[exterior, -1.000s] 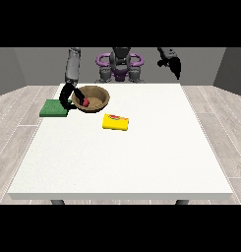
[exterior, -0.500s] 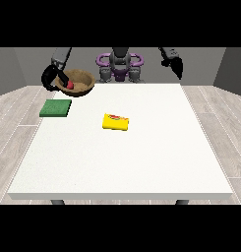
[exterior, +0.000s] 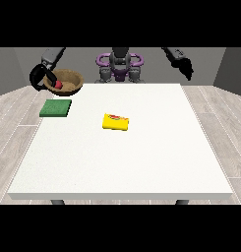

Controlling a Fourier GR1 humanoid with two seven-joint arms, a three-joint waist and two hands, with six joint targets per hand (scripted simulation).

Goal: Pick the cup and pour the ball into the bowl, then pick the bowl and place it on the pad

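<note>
In the upper left of the frame, the hand at the view's left [exterior: 42, 77] holds a brown bowl [exterior: 69, 81] up in the air, above and just past the table's far left corner. Its black fingers curl round the bowl's left rim, and the bowl tilts a little toward the camera. A red ball [exterior: 58, 84] lies inside the bowl, close to the held side.

Below the bowl, on the white table [exterior: 122, 162], a flat green pad [exterior: 56, 108] lies near the left edge; the bowl is raised over it and slightly behind, not touching it. Near the table's middle, the yellow cup [exterior: 116, 122] with a red mark on top lies on its side, well apart from the pad.

In the upper right of the frame, the hand at the view's right [exterior: 187, 68] hangs in the air beyond the table's far right corner, holding nothing. Whether its fingers are straight or curled cannot be told.
</note>
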